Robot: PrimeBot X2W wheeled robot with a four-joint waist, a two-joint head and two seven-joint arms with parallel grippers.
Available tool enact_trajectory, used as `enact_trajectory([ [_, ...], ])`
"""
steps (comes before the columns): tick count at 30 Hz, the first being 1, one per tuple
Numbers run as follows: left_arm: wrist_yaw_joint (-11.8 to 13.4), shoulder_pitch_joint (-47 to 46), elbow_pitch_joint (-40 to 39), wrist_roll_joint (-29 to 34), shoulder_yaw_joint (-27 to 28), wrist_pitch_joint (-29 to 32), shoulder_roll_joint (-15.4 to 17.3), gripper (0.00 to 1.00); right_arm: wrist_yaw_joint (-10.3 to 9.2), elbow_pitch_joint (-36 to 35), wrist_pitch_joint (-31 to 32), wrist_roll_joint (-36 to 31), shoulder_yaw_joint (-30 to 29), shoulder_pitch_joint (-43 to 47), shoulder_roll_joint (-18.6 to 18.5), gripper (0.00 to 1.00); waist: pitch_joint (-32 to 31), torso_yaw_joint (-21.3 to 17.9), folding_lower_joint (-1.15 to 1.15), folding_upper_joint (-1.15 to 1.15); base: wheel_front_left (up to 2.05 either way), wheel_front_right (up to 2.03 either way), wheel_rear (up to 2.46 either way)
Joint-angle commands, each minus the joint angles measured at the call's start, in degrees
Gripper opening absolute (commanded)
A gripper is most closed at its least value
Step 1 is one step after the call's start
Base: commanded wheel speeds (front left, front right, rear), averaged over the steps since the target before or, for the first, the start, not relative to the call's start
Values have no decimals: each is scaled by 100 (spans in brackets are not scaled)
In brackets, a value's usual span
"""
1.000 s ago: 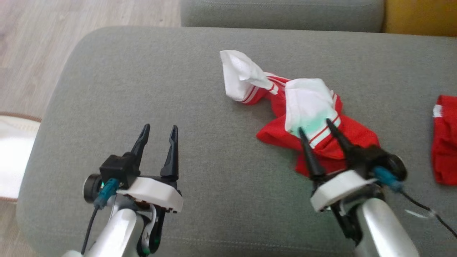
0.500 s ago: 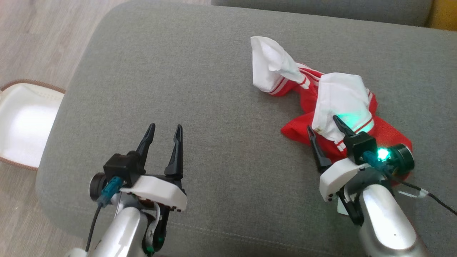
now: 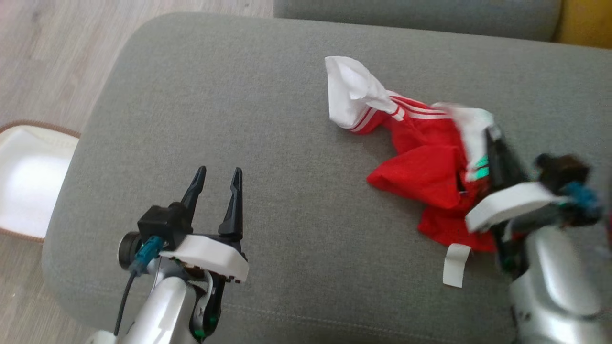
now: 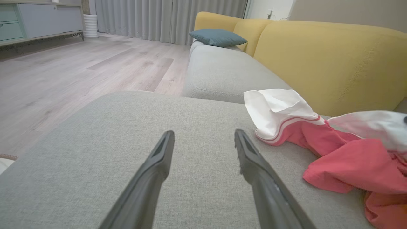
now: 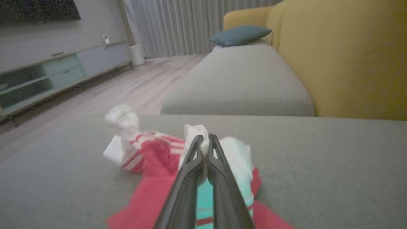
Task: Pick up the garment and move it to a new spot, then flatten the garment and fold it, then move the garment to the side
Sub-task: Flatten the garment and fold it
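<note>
The garment (image 3: 425, 167) is a crumpled red piece with white sleeves and white stripes, lying on the right half of the grey cushion (image 3: 267, 119). My right gripper (image 3: 492, 143) is shut on its white sleeve and pulls that part to the right. In the right wrist view the two fingers pinch white cloth at the right gripper (image 5: 205, 143), with the garment (image 5: 149, 156) lying below. My left gripper (image 3: 217, 174) stands open over bare cushion, well to the left of the garment. The left wrist view shows the left gripper (image 4: 203, 138) with nothing between its fingers and the garment (image 4: 318, 140) at right.
The cushion's rounded left edge drops to wooden floor (image 3: 43, 57), where a white basket with a brown rim (image 3: 28, 177) stands. A second grey seat (image 3: 411, 12) sits beyond, and a yellow sofa back (image 4: 334, 60) with a blue pillow (image 4: 217, 36).
My right gripper has shut on the white sleeve and pulled it to the right, stretching the red cloth. The head camera shifted. The left gripper stayed open in place.
</note>
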Motion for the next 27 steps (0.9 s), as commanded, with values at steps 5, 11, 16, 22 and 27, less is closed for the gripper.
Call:
enact_trajectory([
  [5, -65, -115, -102, 96, 201, -70, -7, 100, 37, -342, -28, -18, -620, -826, -5, 0, -216, -76, 0, 0, 0, 0, 0],
  [11, -98, -1, -65, 84, 207, -70, -33, 100, 37, -562, 57, -373, -810, -1385, -8, 0, -405, -57, 0, 0, 0, 0, 0],
  [16, -122, 25, -88, 70, 195, -70, -47, 100, 37, -429, 146, -513, -385, -1828, -289, 0, -412, 24, 0, 0, 0, 0, 0],
  [22, -175, -135, -136, 52, 68, -70, -61, 100, 37, 573, 171, -615, 188, -2857, -1203, 0, -74, 316, 0, 0, 0, 0, 0],
  [27, -175, -274, -132, -28, -71, -70, -66, 100, 37, 1619, 0, -891, 381, -3838, -1873, 0, 242, 610, 0, 0, 0, 0, 0],
])
